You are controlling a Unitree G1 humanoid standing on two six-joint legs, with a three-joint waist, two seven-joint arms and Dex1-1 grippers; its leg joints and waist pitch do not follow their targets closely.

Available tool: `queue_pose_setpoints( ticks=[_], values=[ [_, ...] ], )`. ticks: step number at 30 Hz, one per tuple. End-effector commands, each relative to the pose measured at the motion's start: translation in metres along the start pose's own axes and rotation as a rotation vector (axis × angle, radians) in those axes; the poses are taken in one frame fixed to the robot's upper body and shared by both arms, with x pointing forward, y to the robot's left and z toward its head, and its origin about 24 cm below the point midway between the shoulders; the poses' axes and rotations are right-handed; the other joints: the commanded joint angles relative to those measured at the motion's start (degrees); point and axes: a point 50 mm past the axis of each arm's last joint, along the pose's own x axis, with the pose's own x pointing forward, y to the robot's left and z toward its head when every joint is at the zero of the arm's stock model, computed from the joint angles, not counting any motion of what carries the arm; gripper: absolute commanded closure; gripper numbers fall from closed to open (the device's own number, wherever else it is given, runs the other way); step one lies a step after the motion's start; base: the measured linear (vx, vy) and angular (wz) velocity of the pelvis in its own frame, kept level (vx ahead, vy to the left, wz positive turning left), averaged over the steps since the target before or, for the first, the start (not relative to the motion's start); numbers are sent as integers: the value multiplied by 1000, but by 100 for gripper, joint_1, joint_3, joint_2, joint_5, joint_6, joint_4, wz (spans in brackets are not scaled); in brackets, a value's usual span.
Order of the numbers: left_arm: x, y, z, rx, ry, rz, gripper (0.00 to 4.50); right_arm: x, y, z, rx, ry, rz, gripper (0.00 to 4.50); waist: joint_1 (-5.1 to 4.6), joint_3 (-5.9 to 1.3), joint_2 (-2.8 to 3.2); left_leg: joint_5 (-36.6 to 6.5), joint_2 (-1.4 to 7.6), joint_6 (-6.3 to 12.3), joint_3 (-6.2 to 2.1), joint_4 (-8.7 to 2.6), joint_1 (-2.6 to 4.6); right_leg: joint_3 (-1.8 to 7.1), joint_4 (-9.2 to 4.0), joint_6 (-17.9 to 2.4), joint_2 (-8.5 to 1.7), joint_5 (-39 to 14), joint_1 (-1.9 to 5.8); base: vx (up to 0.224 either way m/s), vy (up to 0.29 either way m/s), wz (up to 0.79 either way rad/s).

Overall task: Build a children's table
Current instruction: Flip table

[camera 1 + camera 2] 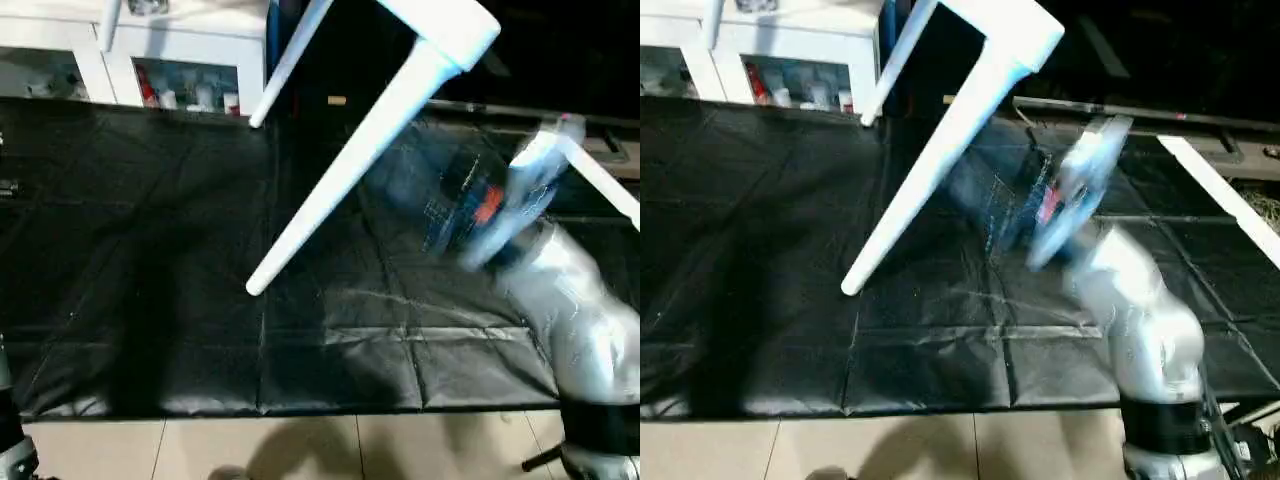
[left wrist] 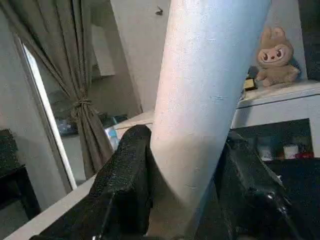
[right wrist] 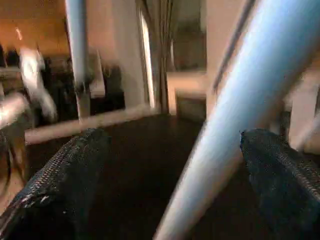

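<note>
Tabletop up in the air, 2 legs fitted!
Tabletop (image 1: pixel 440 25) hangs tilted over the black mat (image 1: pixel 150 250); left gripper (image 2: pixel 185 200) pinches 1 leg (image 2: pixel 205 100), right gripper (image 3: pixel 175 165) gapes wide around another leg (image 3: pixel 240 115).

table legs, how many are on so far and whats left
Done: at least two legs slant from the lifted tabletop above the black mat. In hand: the left gripper is clamped on a leg; the right gripper stands wide open around another leg, not gripping. Left: I can't see every socket, so the remaining legs are uncertain.
</note>
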Motion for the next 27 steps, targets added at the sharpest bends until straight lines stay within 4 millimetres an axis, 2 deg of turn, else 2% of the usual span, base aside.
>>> queue_pose_setpoints(
  ticks=[1,3,5,8,9,11,12,13,14,17,18,19,20,21,22,23,25,27],
  values=[
    [3,-9,5,-33,-29,-60,284,-2,-7,-12,-8,73,-65,0,-46,-304,180,-1814,-96,-346,91,-457,93,91,-491,-665,-197,-1230,180,0,0,0],
    [3,-11,6,-35,-33,-68,284,7,-17,-18,29,44,-182,0,-72,-301,182,-1928,-103,-387,87,-462,100,92,-497,-675,-205,-1403,157,0,0,0],
    [3,-12,6,-34,-34,-72,284,12,-20,-20,43,32,-213,0,-82,-302,188,-2037,-94,-411,77,-467,117,89,-499,-664,-200,-1486,144,0,0,0],
    [3,-12,6,-35,-35,-74,284,21,-19,-23,67,8,-191,0,-80,-302,206,-2069,-83,-394,81,-466,124,96,-488,-679,-201,-1355,140,0,0,0],
    [4,-13,7,-37,-35,-78,284,33,-18,-26,98,-24,-160,0,-79,-310,223,-2004,-79,-398,76,-471,114,93,-471,-698,-203,-1192,155,0,0,0],
    [4,-14,7,-38,-35,-78,284,35,-18,-26,104,-30,-153,0,-87,-309,231,-1988,-80,-405,79,-471,115,90,-463,-743,-198,-1098,151,0,0,0],
    [4,-14,7,-39,-35,-80,284,39,-17,-26,116,-51,-140,0,-90,-308,235,-2009,-80,-402,79,-470,116,91,-458,-753,-197,-1085,150,0,0,0],
    [4,-15,7,-40,-35,-83,284,48,-17,-25,142,-91,-107,0,-84,-312,202,-1993,-76,-386,81,-475,116,87,-456,-772,-200,-1061,162,0,0,0],
    [4,-15,7,-40,-35,-85,284,51,-17,-25,150,-103,-98,0,-88,-306,224,-1982,-73,-381,77,-481,109,91,-448,-794,-210,-1051,162,0,0,0],
    [4,-16,8,-39,-36,-88,284,55,-17,-24,150,-119,-86,33,-80,-306,234,-1944,-69,-388,78,-485,112,91,-447,-787,-208,-1005,167,0,0,0],
    [4,-16,8,-39,-35,-89,284,58,-17,-24,149,-120,-79,33,-73,-309,215,-1936,-67,-380,83,-485,118,89,-447,-786,-206,-992,167,0,0,0],
    [3,-16,7,-39,-33,-92,284,61,-17,-25,147,-120,-62,46,-78,-311,230,-1939,-69,-391,80,-487,114,88,-439,-801,-213,-990,169,0,0,0],
    [3,-17,7,-39,-31,-93,284,62,-17,-25,150,-122,-48,59,-81,-308,202,-1932,-69,-383,87,-487,116,87,-448,-800,-211,-1000,171,0,0,0],
    [2,-17,6,-40,-29,-95,284,63,-17,-25,157,-128,-33,70,-76,-304,217,-1933,-68,-374,87,-485,112,93,-447,-805,-214,-1002,169,0,0,0],
    [1,-17,6,-42,-26,-97,284,64,-17,-25,159,-129,-24,75,-74,-310,202,-1903,-67,-357,86,-487,109,92,-442,-804,-217,-993,182,0,0,0],
    [1,-18,6,-43,-25,-98,284,64,-17,-26,159,-129,-20,75,-70,-306,209,-1884,-67,-352,90,-488,112,94,-446,-801,-215,-990,174,0,0,0],
    [0,-19,4,-47,-18,-102,286,64,-17,-27,160,-131,-4,113,-70,-309,214,-1842,-67,-358,88,-489,106,93,-442,-805,-218,-944,184,0,0,0],
    [-1,-21,2,-54,-13,-110,286,63,-17,-27,161,-134,6,117,-71,-310,225,-1842,-68,-356,90,-488,110,94,-446,-814,-217,-948,182,0,0,0]
  ],
)
